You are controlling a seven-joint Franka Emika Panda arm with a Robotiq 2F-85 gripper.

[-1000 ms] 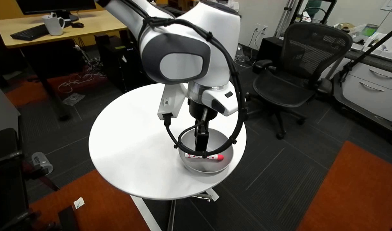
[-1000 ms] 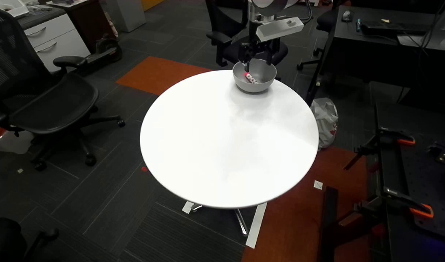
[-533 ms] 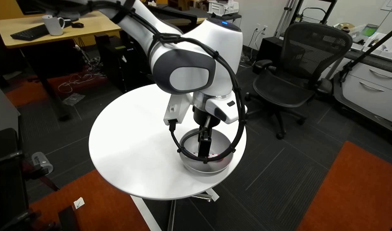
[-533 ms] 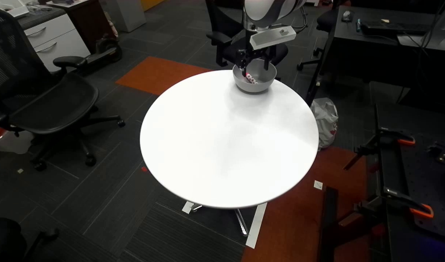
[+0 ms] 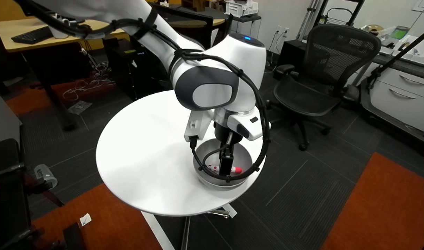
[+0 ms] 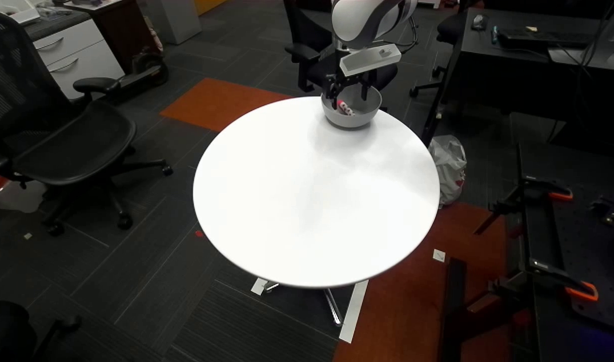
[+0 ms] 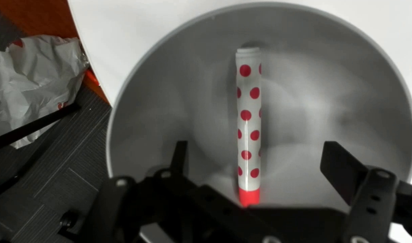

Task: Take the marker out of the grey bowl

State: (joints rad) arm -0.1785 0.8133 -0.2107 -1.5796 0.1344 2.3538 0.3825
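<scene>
Wrist view: the gripper [image 7: 255, 153] stands with its fingers wide apart, left and right, gripping nothing. Between them — a gap on either side, slightly smaller on the left — lies the marker [image 7: 248, 125], its long axis running near to far, square to the line of closing, red end near. A straight close should meet its sides without any turning, I judge; whether the fingertips are low enough I cannot tell. The marker rests inside the grey bowl [image 7: 148, 101], which sits close to the edge of the white table [image 5: 146, 156] in both exterior views.
</scene>
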